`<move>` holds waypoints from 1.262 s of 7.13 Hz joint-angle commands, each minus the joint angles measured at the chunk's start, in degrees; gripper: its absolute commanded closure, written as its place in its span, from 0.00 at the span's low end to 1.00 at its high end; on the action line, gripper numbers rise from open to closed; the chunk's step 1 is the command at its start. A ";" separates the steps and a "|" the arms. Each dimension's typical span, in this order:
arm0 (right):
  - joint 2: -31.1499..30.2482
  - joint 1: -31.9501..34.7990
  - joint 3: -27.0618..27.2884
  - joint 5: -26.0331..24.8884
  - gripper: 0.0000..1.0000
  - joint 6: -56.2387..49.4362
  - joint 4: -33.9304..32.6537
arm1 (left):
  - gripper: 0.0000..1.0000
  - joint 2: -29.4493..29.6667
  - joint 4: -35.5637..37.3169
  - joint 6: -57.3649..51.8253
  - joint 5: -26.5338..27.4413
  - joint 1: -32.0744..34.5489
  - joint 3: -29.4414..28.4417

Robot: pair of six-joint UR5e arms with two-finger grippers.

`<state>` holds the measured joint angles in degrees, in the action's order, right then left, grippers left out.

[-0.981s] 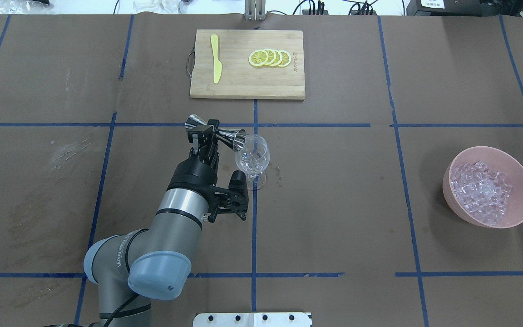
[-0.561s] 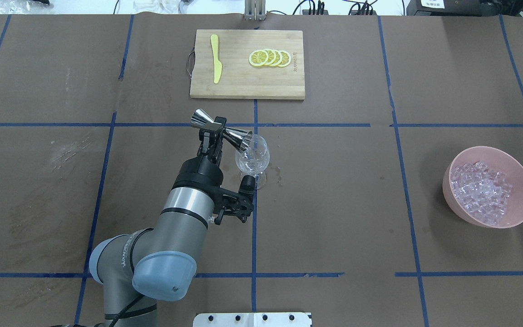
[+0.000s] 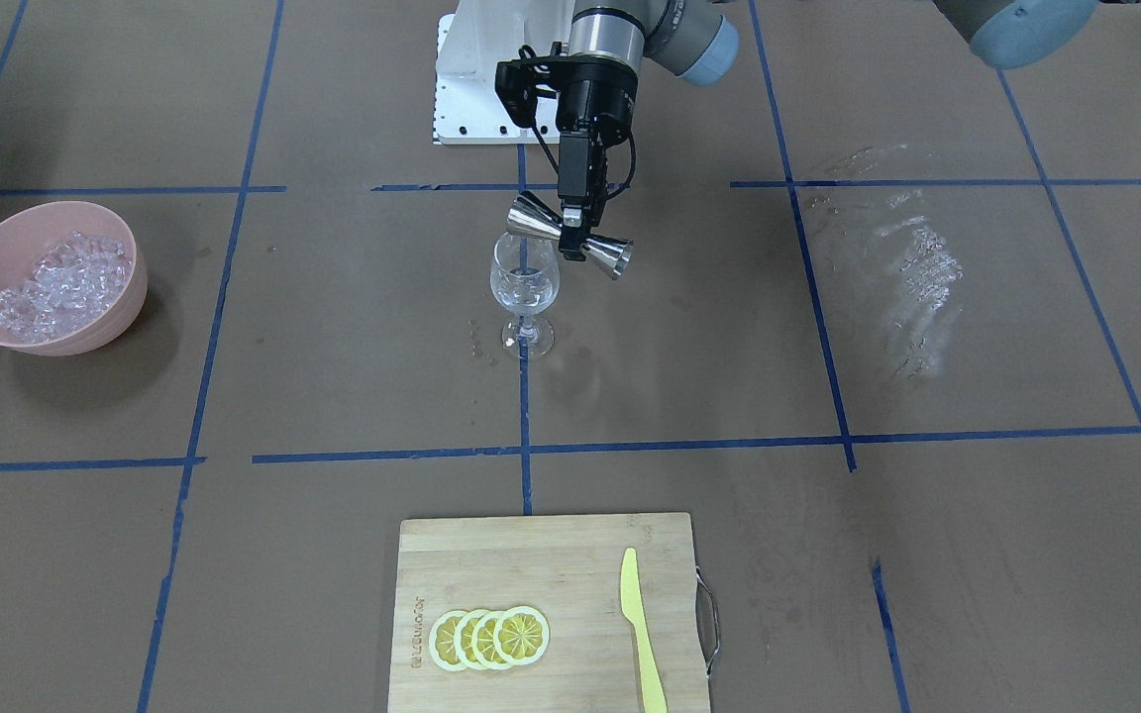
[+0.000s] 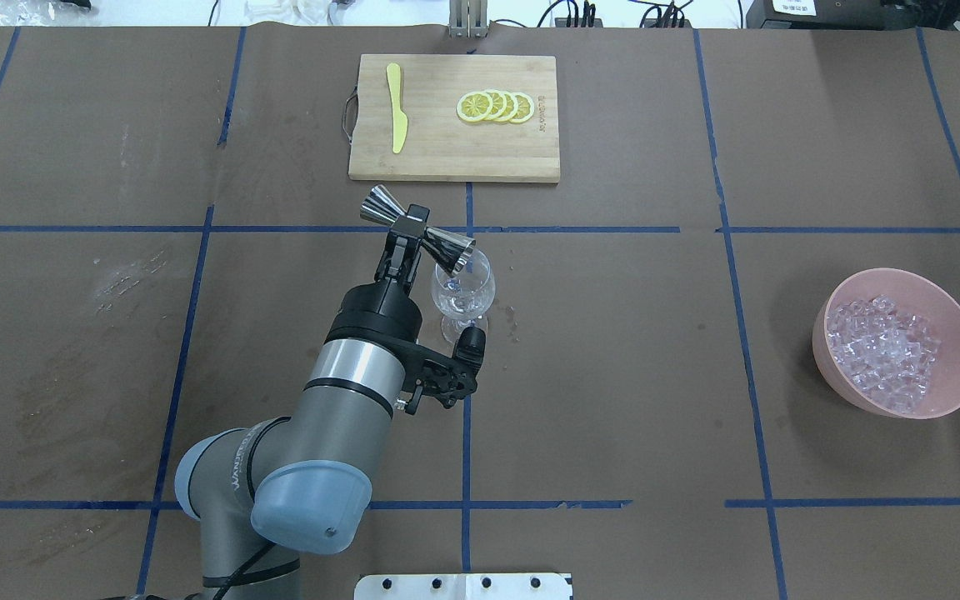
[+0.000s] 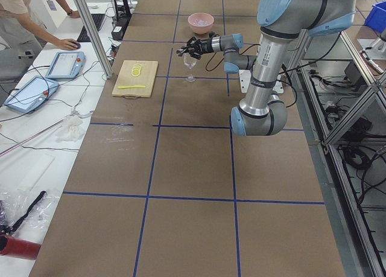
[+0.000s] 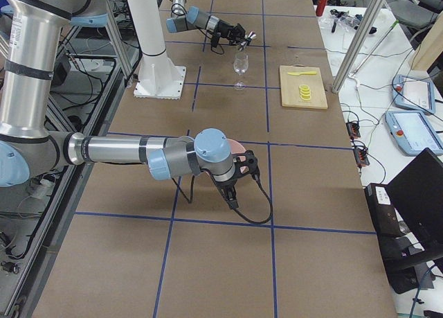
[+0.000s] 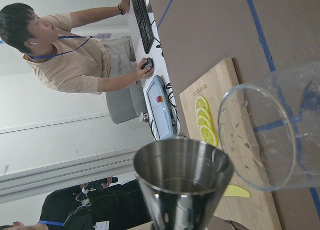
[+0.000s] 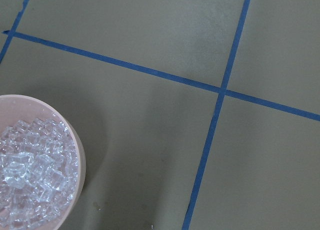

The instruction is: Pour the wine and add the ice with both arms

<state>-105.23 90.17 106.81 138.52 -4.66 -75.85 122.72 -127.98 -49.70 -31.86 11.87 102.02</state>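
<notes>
Only the wrist view looks into the steel jigger (image 7: 182,175), whose round mouth is beside the wine glass (image 7: 272,130) rim; overhead, the left gripper (image 4: 412,223) clamps its narrow waist, tipped over the glass; faint clear wine (image 3: 526,290) sits low inside the glass; the right gripper (image 6: 232,186), near the pink bowl (image 4: 951,312) of glassy ice (image 4: 884,354), holds nothing but shows only from the side, so how far it is open cannot be told; wide taped brown table (image 4: 613,375) separates bowl from glass.

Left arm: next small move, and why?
Probably move the left gripper up and back to draw the steel double-cone jigger away from the glass: its mouth sits over the rim of the clear wine glass, roughly level, and the pour looks done.
</notes>
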 commanded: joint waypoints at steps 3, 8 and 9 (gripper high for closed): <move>-0.06 0.00 0.24 0.00 0.00 0.09 0.00 | 1.00 -0.37 -8.76 3.79 -0.48 1.57 -0.16; -0.06 -0.08 0.42 0.00 0.00 -0.09 0.00 | 1.00 -15.26 -26.11 44.35 -8.13 2.55 3.01; -0.06 -0.08 0.42 0.00 0.00 -0.09 0.09 | 1.00 -19.40 -32.44 49.13 -7.26 2.46 2.14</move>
<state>-105.30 90.11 107.21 138.52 -4.69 -75.82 108.49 -152.93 -7.45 -39.51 14.36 104.67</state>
